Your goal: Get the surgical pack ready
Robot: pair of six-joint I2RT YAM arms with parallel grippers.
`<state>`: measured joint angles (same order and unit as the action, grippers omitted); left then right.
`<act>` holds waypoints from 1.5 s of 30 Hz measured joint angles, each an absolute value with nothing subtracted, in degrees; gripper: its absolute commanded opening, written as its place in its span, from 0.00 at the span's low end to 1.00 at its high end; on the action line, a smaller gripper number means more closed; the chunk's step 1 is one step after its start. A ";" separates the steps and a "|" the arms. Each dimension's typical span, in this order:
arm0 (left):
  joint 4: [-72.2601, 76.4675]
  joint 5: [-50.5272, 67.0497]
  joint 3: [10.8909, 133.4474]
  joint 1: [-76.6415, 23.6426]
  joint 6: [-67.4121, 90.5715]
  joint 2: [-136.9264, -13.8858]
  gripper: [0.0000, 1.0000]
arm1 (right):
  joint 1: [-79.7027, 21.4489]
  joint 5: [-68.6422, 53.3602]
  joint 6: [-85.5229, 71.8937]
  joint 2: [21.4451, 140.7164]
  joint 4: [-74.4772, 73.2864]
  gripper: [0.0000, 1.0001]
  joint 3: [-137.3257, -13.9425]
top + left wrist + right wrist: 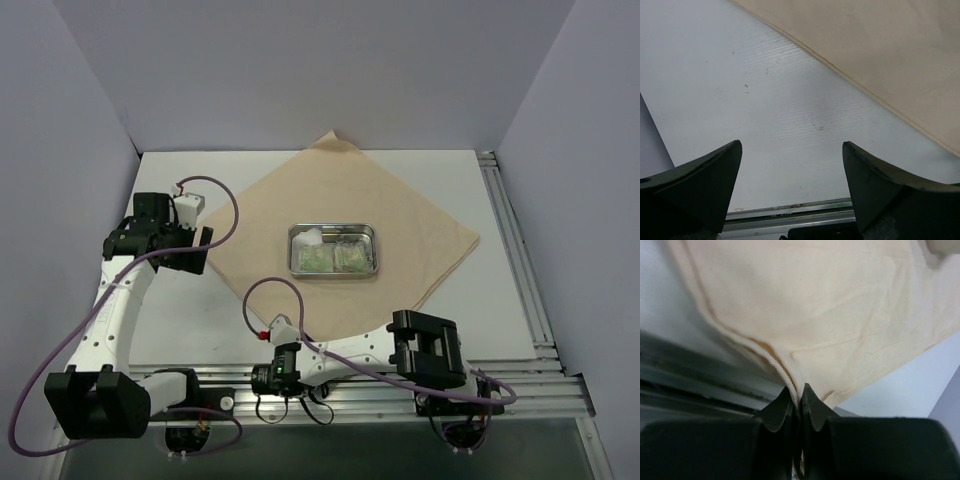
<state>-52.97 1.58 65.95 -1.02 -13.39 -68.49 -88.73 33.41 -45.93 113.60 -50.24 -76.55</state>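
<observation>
The tan cloth sheet lies spread as a diamond on the white table. A small steel tray sits at its middle with white gauze and green packets inside. I cannot make out forceps. My right gripper is at the cloth's near corner, and in the right wrist view it is shut on the hemmed cloth edge. My left gripper is open and empty just off the cloth's left edge. The left wrist view shows it over bare table beside the cloth.
An aluminium rail runs along the near table edge, and another rail runs down the right side. White walls enclose the back and both sides. A purple cable loops from the left wrist.
</observation>
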 measured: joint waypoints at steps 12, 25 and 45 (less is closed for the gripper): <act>-53.21 4.16 70.98 -1.19 -13.15 -75.37 0.91 | -68.49 51.83 -26.20 112.44 -41.65 0.00 -84.86; -51.07 4.32 80.12 -6.66 -12.47 -86.28 0.91 | -51.44 53.30 11.94 113.47 -3.33 0.00 -87.64; -46.24 2.39 85.82 -8.93 -11.14 -100.92 0.90 | -42.52 43.97 19.40 132.97 6.59 0.68 -100.68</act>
